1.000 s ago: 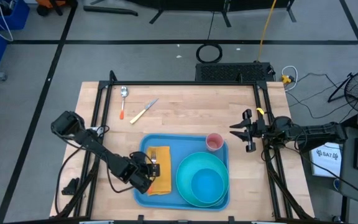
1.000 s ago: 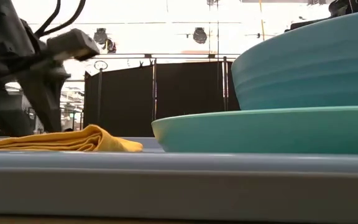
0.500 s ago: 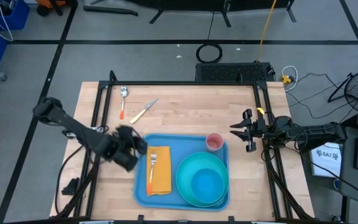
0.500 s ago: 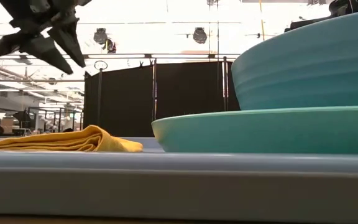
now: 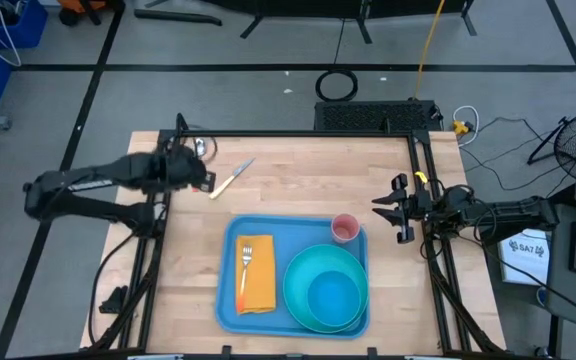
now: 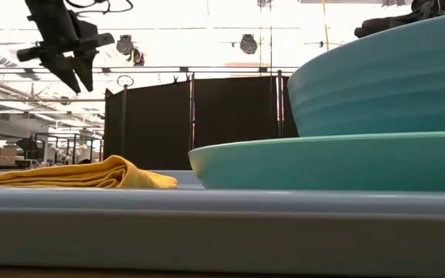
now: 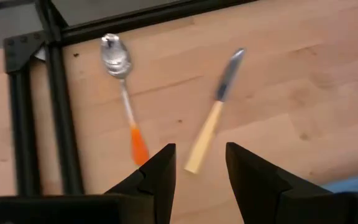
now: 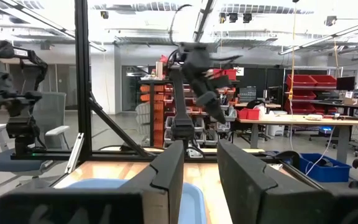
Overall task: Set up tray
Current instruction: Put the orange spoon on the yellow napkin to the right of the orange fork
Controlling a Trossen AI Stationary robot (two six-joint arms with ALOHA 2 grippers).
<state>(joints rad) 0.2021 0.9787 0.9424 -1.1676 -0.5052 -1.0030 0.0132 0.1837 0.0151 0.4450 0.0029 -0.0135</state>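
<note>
Wooden desk: blue tray at 6 o'clock, loaded; stiff, light plastic — grasp low rim. Left gripper at 10 o'clock above knife, fingers parted, empty. Right gripper at 3 o'clock, fingers parted, empty.

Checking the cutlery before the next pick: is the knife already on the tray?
No, the knife lies on bare wood beyond the tray, beside the spoon.

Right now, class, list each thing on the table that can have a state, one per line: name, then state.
tray: flat on table, loaded
napkin: folded, on tray
fork: lying on napkin
bowl: upright, on plate
cup: upright, on tray
knife: loose on table
spoon: loose on table
left hand: open, empty, above knife
right hand: idle, off tray
</note>
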